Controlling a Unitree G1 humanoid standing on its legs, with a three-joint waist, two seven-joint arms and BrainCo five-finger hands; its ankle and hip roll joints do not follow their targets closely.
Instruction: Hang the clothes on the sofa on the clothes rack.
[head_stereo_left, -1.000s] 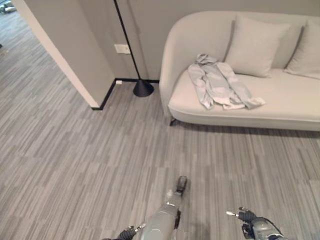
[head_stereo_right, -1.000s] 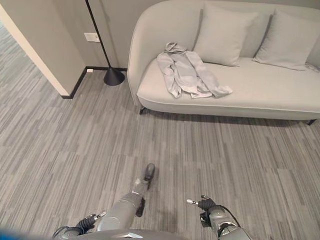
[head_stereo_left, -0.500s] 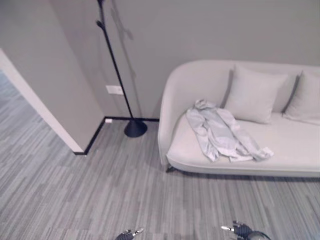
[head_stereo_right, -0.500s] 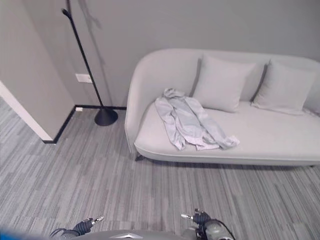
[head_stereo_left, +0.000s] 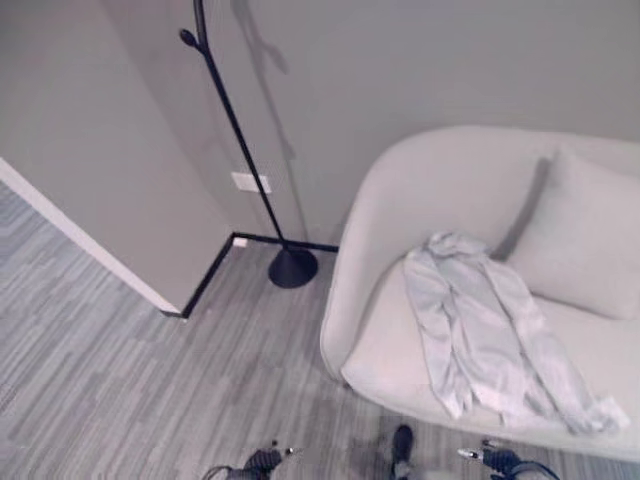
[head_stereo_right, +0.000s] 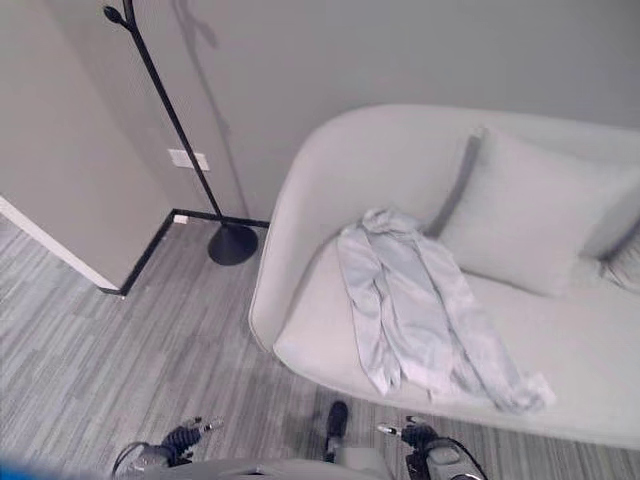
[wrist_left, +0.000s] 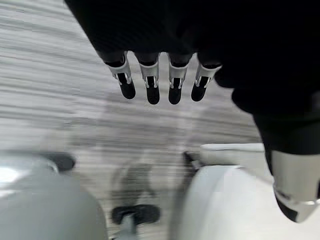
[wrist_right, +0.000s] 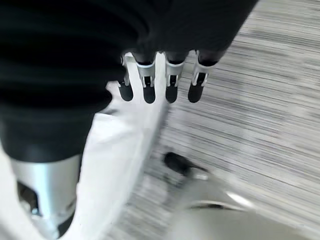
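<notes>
Garment: a pale grey jacket (head_stereo_right: 415, 315) is lying spread and crumpled on the seat of the sofa, near its rounded left end, with its collar end toward the backrest and its lower end trailing toward the seat's front edge.
Sofa: a light beige sofa (head_stereo_right: 330, 170) is standing against the grey wall, its curved arm nearest the corner.
Cushions: a large pale cushion (head_stereo_right: 520, 215) is leaning against the backrest just beside the jacket; the edge of what is probably a second cushion (head_stereo_right: 625, 265) is showing at the far right, too cropped to be sure.
Clothes rack: a thin black pole rack (head_stereo_left: 235, 130) is tilting up from a round black base (head_stereo_left: 292, 268) on the floor, between the wall corner and the sofa's left end, apart from both.
Wall plate: a white outlet plate (head_stereo_left: 250, 182) is sitting on the wall behind the pole.
Floor: grey striped carpet (head_stereo_left: 110, 360) is running in front of the sofa.
Left hand: the left hand (wrist_left: 160, 82) is hanging low over the carpet, fingers straight and relaxed, thumb apart, holding nothing.
Right hand: the right hand (wrist_right: 157, 82) is hanging low with the sofa's front edge just beside it, fingers straight and loose, holding nothing and well apart from the jacket.
</notes>
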